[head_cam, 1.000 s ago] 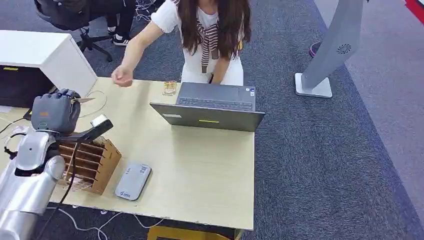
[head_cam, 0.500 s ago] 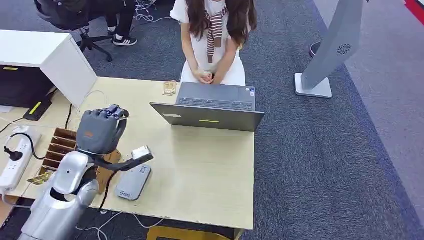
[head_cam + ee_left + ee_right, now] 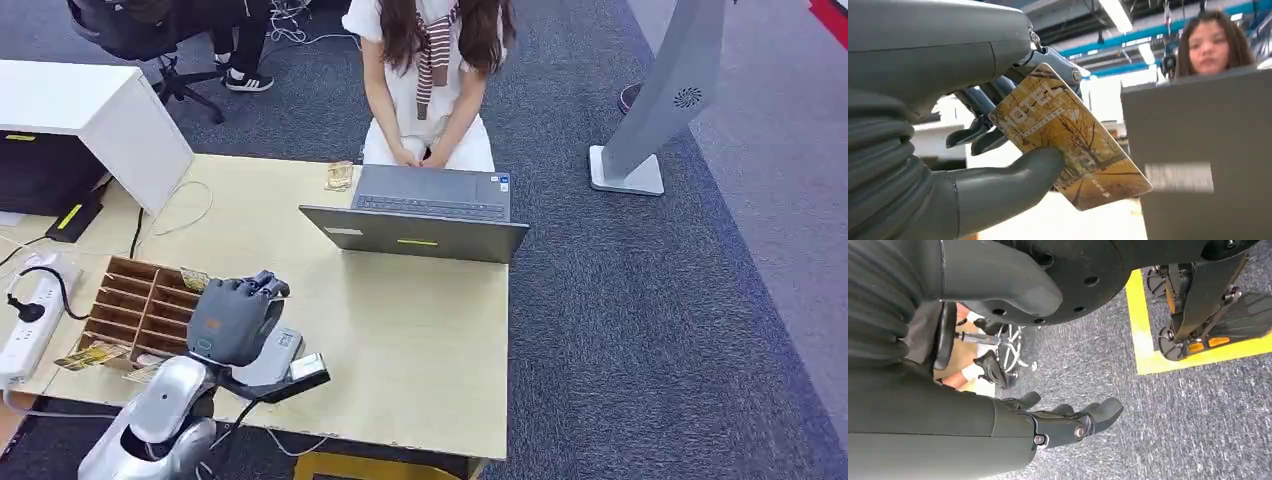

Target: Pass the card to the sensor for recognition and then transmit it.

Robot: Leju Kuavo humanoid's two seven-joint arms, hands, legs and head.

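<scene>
holding the card [image 3: 1068,145] pinched between thumb and fingers, the left hand [image 3: 232,318] is hovering over the grey sensor [image 3: 272,360] on the table [image 3: 420,340]. recognition seems underway; handing the card on is left. the right hand [image 3: 1068,422] is hanging empty, fingers loosely apart.

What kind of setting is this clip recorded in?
Likely a mock hotel reception desk in an office: a person sits behind a laptop, the left hand holds a hotel card, and a card reader lies nearby.
</scene>
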